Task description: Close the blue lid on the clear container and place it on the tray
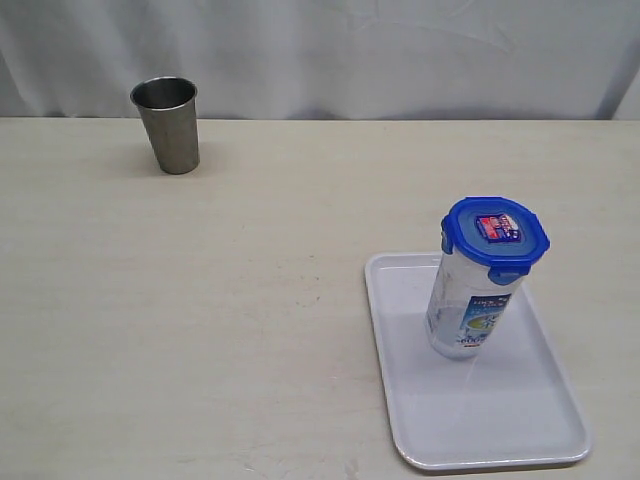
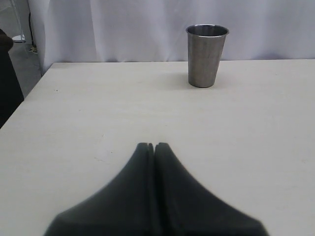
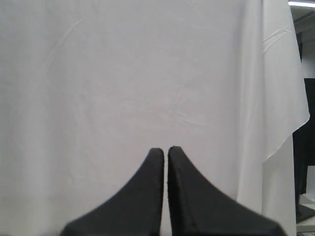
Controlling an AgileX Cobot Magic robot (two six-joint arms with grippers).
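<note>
Container w/ blue lid on top stands upright on the white tray, toward the tray's far end, at the right side of the pale table as seen from the room cam. Lid sits square over the mouth, and the flap facing the cam looks folded down; whether the other flaps are snapped, can't tell from here. Both arms are out of that shot. Left gripper hangs low over bare tabletop, jaws pressed together w/ nothing btwn them, pointing toward a steel cup near the table's far edge, well apart from the tray. Right gripper is likewise closed to a thin slit, empty, facing only the white backdrop cloth. By the look of it the job is done or v. nearly: lid on, container on tray, nothing held; the only thing left to check would be the unseen flaps. Count: 1 clear container, 1 blue lid, 1 tray, 1 steel cup, 2 grippers.
</note>
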